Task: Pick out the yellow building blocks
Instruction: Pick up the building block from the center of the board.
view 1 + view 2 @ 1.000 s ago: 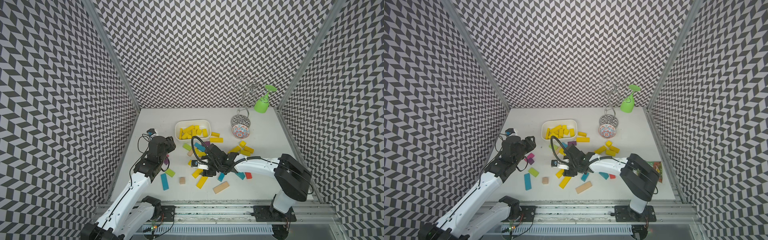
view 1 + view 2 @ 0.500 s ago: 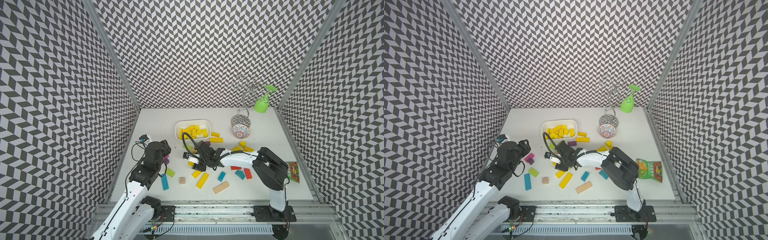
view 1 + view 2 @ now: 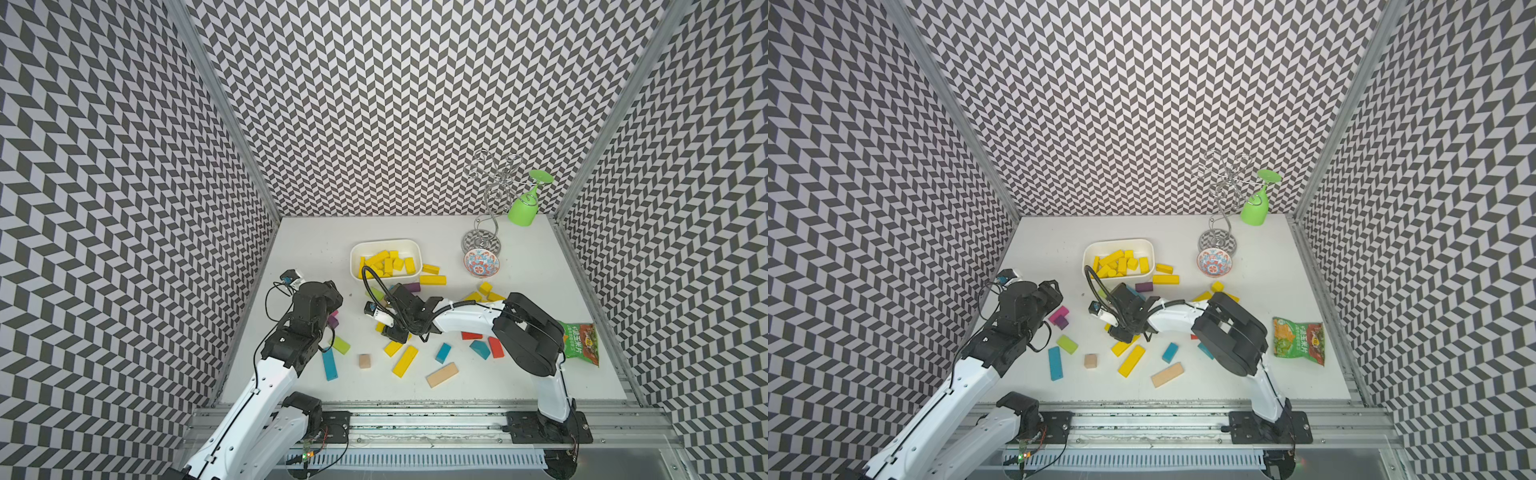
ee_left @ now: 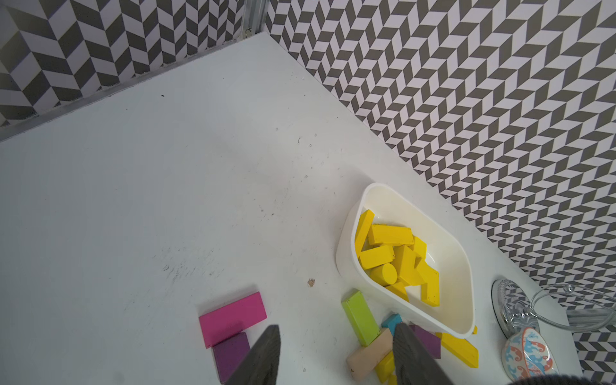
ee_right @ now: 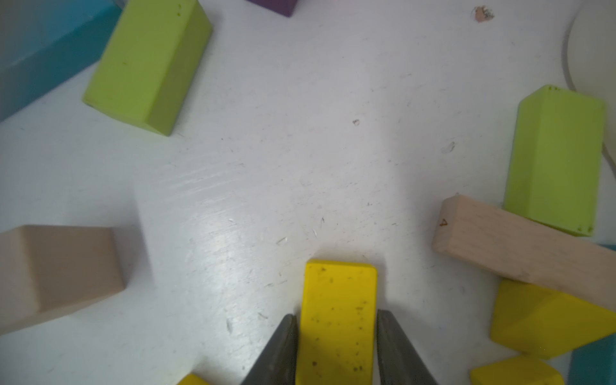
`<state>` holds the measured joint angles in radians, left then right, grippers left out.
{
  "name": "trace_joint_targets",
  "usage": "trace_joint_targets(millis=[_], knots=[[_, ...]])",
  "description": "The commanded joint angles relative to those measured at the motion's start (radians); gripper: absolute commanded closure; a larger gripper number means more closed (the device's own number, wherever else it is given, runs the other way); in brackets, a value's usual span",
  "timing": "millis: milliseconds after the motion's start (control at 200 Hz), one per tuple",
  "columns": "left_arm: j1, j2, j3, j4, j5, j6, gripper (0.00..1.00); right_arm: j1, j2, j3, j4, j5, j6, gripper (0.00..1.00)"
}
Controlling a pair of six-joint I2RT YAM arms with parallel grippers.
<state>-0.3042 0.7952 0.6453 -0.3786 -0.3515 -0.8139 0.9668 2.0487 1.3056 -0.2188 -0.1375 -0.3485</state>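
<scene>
In both top views the white tray [image 3: 384,242] at the far middle of the table holds a heap of yellow building blocks [image 3: 386,262]. More lie loose: two bars [image 3: 432,275] just right of the tray, a cluster [image 3: 484,290] further right and a long bar [image 3: 405,360] nearer the front. The right gripper [image 3: 394,333] is down among the middle blocks. The snack bag [image 3: 579,343] and patterned bowl [image 3: 481,262] sit well apart from it.

In the left wrist view, the left gripper [image 4: 336,328] hangs with its jaws apart and nothing between them, above bare table between a pink block [image 4: 233,315] and a lime-green block [image 4: 360,316].

In the right wrist view, the fingers [image 5: 283,343] press both long sides of a yellow brick [image 5: 338,300] lying flat on the table, so the pincer is closed on it. The step in hand looks like the grasp. The next move would be a straight lift and a carry to the tray. A pale wooden bar [image 5: 520,246] rests across a yellow wedge [image 5: 540,320] close by, and a sideways drag could knock them.
</scene>
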Motion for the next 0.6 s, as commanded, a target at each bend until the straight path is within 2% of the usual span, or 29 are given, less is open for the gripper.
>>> trace_joint_targets(millis=[0, 150, 416, 596], knots=[[0.008, 0.003, -0.005, 0.005, -0.025, -0.007, 0.44, 0.006, 0.011, 0.023, 0.021, 0.033, 0.009, 0.71], [0.008, 0.014, -0.009, 0.017, -0.031, -0.012, 0.44, 0.005, -0.035, 0.059, 0.011, 0.051, 0.041, 0.81], [0.011, 0.043, 0.002, 0.079, -0.017, 0.045, 0.38, -0.033, -0.204, 0.026, 0.161, 0.088, 0.178, 0.83], [0.01, 0.04, -0.015, 0.143, -0.018, 0.076, 0.38, -0.088, -0.22, 0.028, 0.271, 0.122, 0.283, 0.84]])
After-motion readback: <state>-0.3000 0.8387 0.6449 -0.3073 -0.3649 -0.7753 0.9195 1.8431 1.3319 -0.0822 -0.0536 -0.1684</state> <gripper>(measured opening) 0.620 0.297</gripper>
